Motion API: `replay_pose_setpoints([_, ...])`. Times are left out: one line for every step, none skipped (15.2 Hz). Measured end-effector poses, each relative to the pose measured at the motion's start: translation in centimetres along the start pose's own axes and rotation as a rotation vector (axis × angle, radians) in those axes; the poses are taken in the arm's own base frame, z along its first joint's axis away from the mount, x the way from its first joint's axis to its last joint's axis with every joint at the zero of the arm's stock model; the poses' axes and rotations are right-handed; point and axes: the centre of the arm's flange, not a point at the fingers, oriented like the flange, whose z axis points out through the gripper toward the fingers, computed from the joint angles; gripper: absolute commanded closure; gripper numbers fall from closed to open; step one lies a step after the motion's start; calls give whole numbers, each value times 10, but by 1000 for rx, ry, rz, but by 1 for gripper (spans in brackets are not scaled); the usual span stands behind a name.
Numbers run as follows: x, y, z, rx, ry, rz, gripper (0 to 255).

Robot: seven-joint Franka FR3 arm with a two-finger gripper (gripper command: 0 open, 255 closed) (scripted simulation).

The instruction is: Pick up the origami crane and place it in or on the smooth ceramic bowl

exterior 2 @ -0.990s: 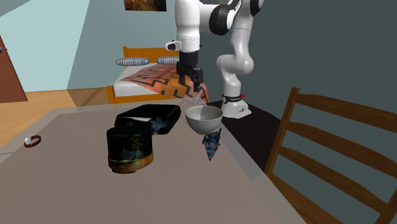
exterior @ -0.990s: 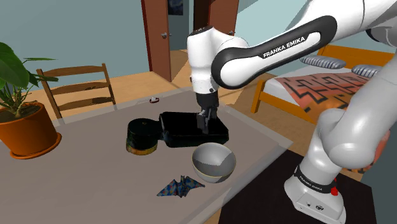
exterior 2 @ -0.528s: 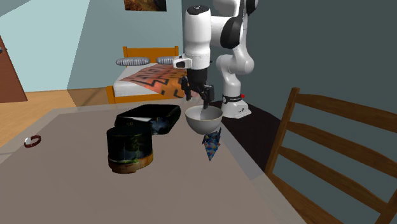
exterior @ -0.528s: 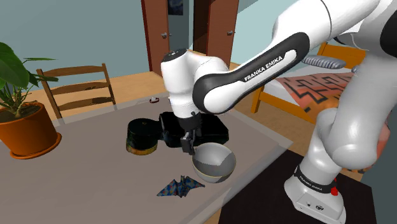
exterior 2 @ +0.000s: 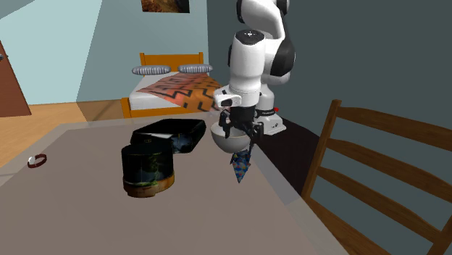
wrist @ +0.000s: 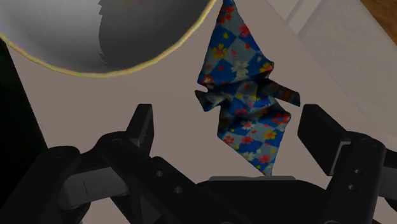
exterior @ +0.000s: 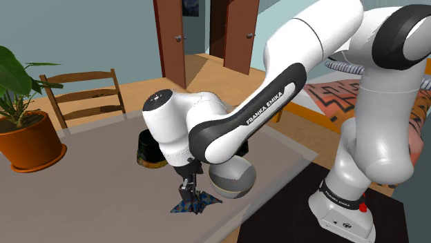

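Two gripper fingers stand apart. From the shoulder view's left we see a dark tin, then the blue floral crane on the table between those fingers, then the bowl just beside it.

I read crane on surface straight under jaws, between them, touching neither; jaws stand apart. Bowl on surface just beside jaws, near crane. Round tin off second exterior view's left of jaws, flat box behind tin. Small ring beyond tin, well apart from jaws.
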Motion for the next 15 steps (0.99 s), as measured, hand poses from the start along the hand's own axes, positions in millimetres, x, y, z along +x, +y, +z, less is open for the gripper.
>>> replay_pose_setpoints([3,-9,3,-4,-3,-18,0])
replay_pose_setpoints([4,-14,8,-6,-4,-27,0])
replay_pose_setpoints([5,-17,14,-7,-5,-31,0])
replay_pose_setpoints([6,-18,20,-8,-5,-33,0])
replay_pose_setpoints([5,-19,25,-8,-6,-34,0])
replay_pose_setpoints([5,-19,29,-8,-6,-35,0])
replay_pose_setpoints([5,-19,35,-8,-6,-35,0])
replay_pose_setpoints([6,-20,41,-8,-6,-35,0])
replay_pose_setpoints([6,-19,44,-8,-6,-35,0])
replay_pose_setpoints([6,-19,47,-8,-6,-35,0])
replay_pose_setpoints([6,-19,48,-8,-6,-35,0])
replay_pose_setpoints([6,-19,48,-8,-6,-35,0])
replay_pose_setpoints([6,-19,49,-8,-5,-35,0])
replay_pose_setpoints([6,-19,49,-8,-5,-35,0])
replay_pose_setpoints([6,-19,49,-8,-5,-35,0])
